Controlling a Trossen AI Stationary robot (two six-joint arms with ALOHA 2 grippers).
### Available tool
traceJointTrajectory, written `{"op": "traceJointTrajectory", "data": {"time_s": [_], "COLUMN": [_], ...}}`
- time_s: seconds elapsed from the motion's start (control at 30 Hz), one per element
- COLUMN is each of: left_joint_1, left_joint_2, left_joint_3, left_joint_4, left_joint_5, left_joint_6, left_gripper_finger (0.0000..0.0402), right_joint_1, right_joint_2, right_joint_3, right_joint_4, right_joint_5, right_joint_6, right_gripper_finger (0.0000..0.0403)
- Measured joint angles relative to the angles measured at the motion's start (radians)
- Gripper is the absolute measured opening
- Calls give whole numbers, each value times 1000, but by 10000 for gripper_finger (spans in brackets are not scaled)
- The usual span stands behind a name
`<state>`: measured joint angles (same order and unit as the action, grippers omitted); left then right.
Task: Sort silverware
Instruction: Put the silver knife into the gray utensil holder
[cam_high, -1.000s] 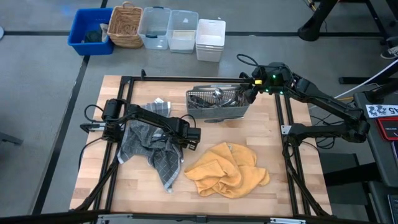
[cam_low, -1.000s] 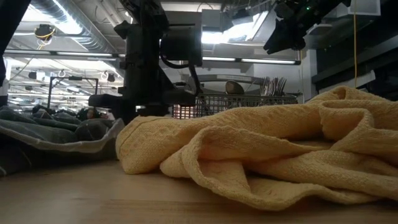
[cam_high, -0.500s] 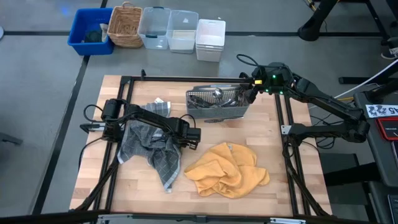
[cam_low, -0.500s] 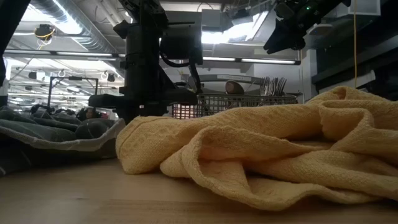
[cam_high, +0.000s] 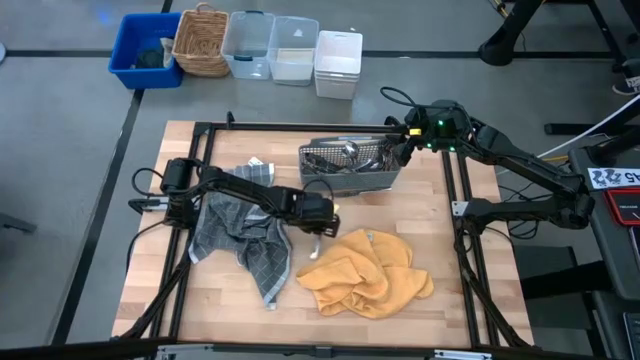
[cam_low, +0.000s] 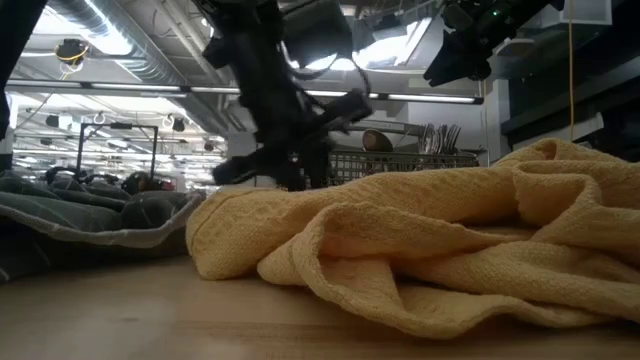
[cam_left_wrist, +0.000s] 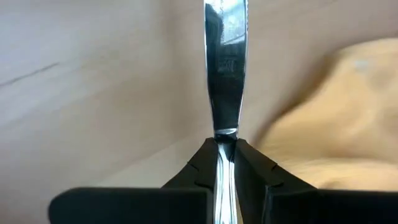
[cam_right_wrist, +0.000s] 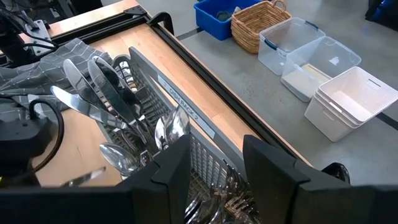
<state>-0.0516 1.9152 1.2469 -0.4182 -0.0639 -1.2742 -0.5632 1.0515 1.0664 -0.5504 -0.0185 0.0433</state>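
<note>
High view: the wooden table (cam_high: 160, 300) carries a crumpled yellow towel (cam_high: 368, 272), a grey checked cloth (cam_high: 240, 240) and a grey mesh caddy (cam_high: 350, 168) at the far edge. On the floor beyond the table stand a blue bin (cam_high: 148, 50), a wicker basket (cam_high: 202, 42), two clear tubs (cam_high: 270, 46) and stacked white bins (cam_high: 338, 64). The caddy holds the silverware (cam_right_wrist: 106, 87), knives and spoons standing upright; a label strip on its rim is too small to read. The left gripper (cam_high: 322, 222), between the cloth and the towel, pinches a knife (cam_left_wrist: 225, 68) by the handle just above the bare wood; no mark on the blade is legible. The right gripper (cam_right_wrist: 214, 163) hovers over the caddy's right end, fingers spread, holding nothing.
</note>
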Motion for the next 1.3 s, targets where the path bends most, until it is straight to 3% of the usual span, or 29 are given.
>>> {"op": "traceJointTrajectory", "data": {"time_s": [0.83,1.1,1.3], "left_joint_1": [70,122,186], "left_joint_2": [-24,-126,-195], "left_joint_3": [2,2,2], "left_joint_4": [690,685,687], "left_joint_5": [132,52,-68], "left_joint_6": [272,486,719], "left_gripper_finger": [24,24,24], "right_joint_1": [0,0,0], "right_joint_2": [0,0,0], "right_joint_3": [0,0,0], "right_joint_4": [2,2,1], "right_joint_5": [10,11,11], "right_joint_6": [-1,-1,-1], "right_gripper_finger": [149,149,149]}}
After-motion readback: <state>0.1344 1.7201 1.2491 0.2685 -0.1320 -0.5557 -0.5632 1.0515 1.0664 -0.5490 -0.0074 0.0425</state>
